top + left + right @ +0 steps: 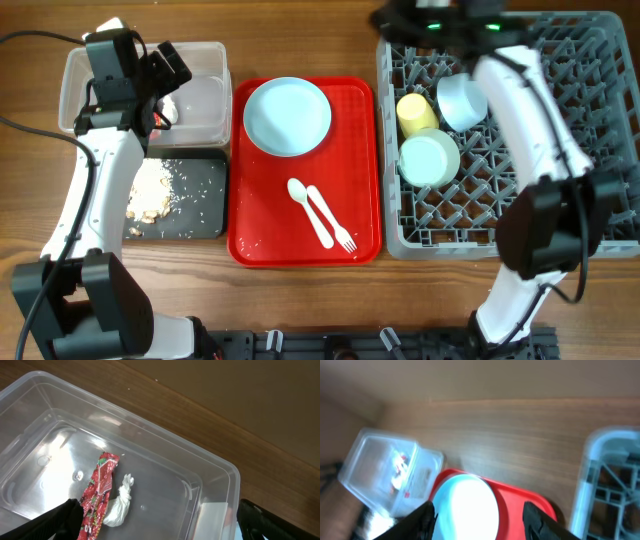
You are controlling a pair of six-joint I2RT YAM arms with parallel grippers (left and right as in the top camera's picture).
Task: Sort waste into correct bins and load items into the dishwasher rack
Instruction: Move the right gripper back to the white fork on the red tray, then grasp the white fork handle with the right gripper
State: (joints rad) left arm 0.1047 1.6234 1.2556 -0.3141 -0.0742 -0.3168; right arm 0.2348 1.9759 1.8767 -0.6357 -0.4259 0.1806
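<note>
The crumpled red wrapper and its white scrap lie on the floor of the clear tub. My left gripper hangs open just above them, holding nothing. Beige food leftovers sit in the black tray. The pale blue plate, white spoon and fork rest on the red serving tray. In the grey rack are the yellow cup, pale blue bowl and mint green bowl. My right gripper is open and empty, high above the rack's far left corner.
The red serving tray lies between the two bins on the left and the rack on the right. My right arm reaches across the rack from the front right. Cables trail on the wooden table at the far left.
</note>
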